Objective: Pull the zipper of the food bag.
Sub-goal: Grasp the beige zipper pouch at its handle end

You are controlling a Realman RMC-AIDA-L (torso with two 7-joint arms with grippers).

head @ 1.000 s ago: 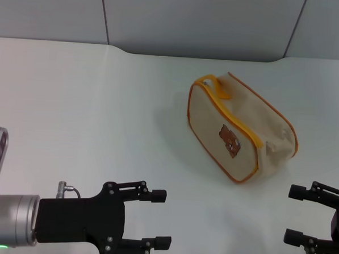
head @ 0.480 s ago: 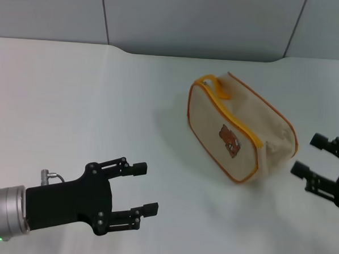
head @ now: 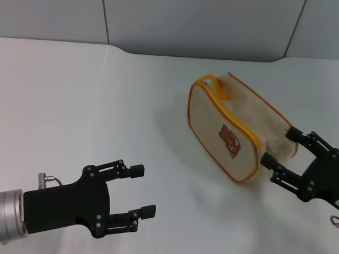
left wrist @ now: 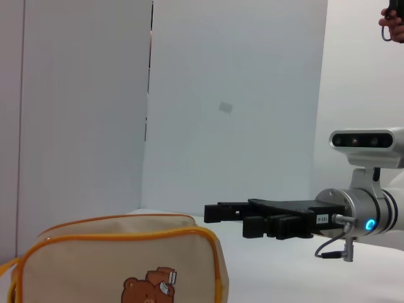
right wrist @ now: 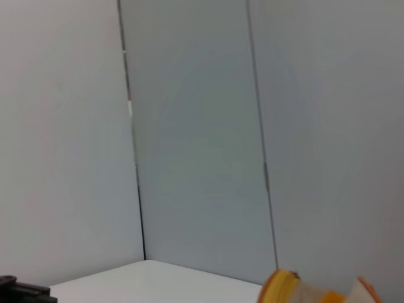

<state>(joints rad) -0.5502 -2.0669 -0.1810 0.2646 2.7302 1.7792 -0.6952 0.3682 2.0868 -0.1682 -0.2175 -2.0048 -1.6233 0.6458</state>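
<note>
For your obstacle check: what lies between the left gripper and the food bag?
Nothing: in the head view only bare white table separates the open left gripper from the food bag.

Food bag (right wrist: 315, 294) before grey wall (right wrist: 196, 145)

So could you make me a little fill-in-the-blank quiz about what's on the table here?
1. The food bag has a small brown ____ printed on its side.
2. The piping along the bag's edges is coloured ____.
3. The right claw is open at the bag's near end, while the ____ claw is open over bare table, apart from the bag.
4. The bag rests on a ____ table.

Missing words: bear; orange; left; white
</note>
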